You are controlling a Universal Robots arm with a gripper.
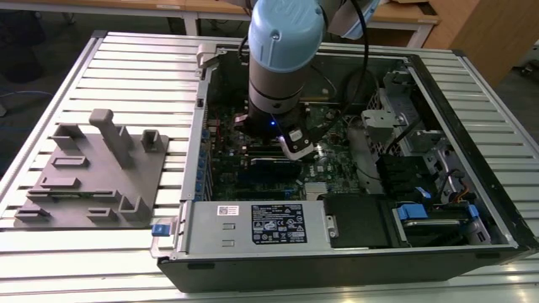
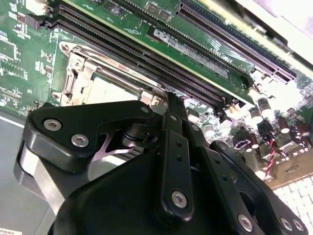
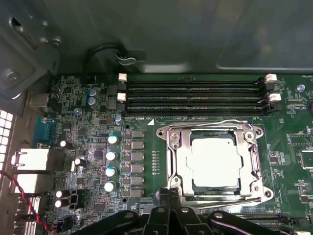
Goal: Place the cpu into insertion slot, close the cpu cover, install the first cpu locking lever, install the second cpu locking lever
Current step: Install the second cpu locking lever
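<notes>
First wrist view: the cpu (image 3: 215, 164), its pale metal top showing, sits in the slot (image 3: 213, 196) on the green board (image 3: 288, 134), with the cover (image 3: 182, 169) lying flat around it as a silver frame. A thin wire lever (image 3: 215, 123) runs along the cover's far edge, beside the long black memory slots (image 3: 193, 98). The claw (image 3: 168, 196) stands at the cover's near edge, its black fingers pressed together with nothing visible between them; whether the tips touch the frame cannot be told. In the second wrist view the claw's linkage (image 2: 171, 161) hides much of the cpu (image 2: 110, 90) and cover (image 2: 78, 73). In the exterior view the arm (image 1: 282, 63) reaches down into an open computer case (image 1: 337, 240) lying on a slatted bench (image 1: 135, 69), with a grey fixture (image 1: 93, 170) well apart, toward the exterior view's left.
</notes>
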